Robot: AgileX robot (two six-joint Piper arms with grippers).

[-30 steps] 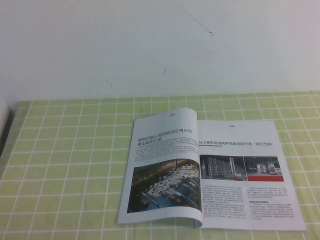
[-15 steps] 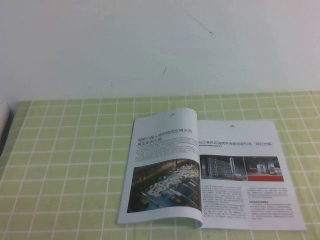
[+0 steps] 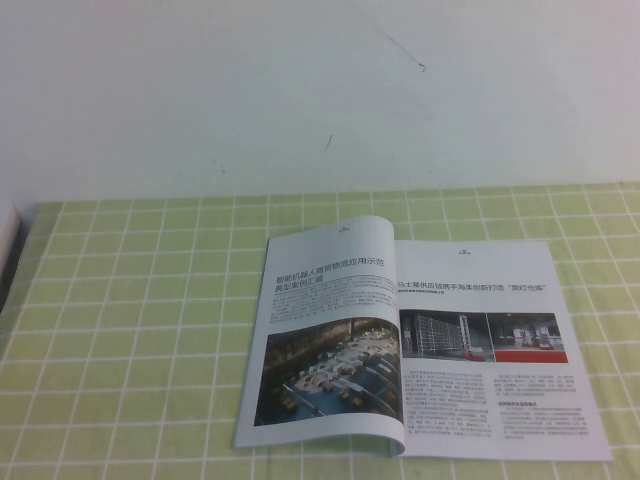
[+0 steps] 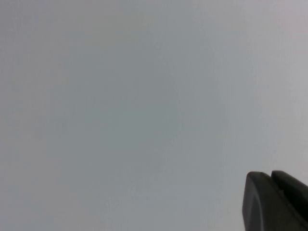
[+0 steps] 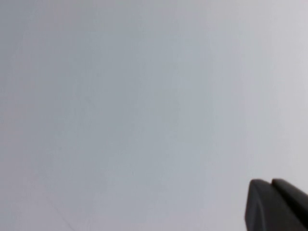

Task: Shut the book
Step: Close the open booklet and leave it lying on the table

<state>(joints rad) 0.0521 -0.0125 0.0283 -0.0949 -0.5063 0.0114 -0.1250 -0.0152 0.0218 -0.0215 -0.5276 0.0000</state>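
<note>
Neither arm appears in the high view. Each wrist view gives only a dark corner of its own end effector against a blank pale surface. That holds for the left end effector (image 4: 275,203) and the right end effector (image 5: 276,204) alike. Whether either is released or clenched cannot be told, and neither wrist view shows the worktop.

The magazine (image 3: 415,345) lies open on the green checked cloth (image 3: 130,330) of the worktop, right of centre and towards the robot's side. Its left page (image 3: 325,340) arches up near the spine, while its right page (image 3: 500,350) lies flat. The body text is too small to read. A pale object (image 3: 6,245) is cut off at the left edge. How far the magazine lies from either end effector cannot be judged.
</note>
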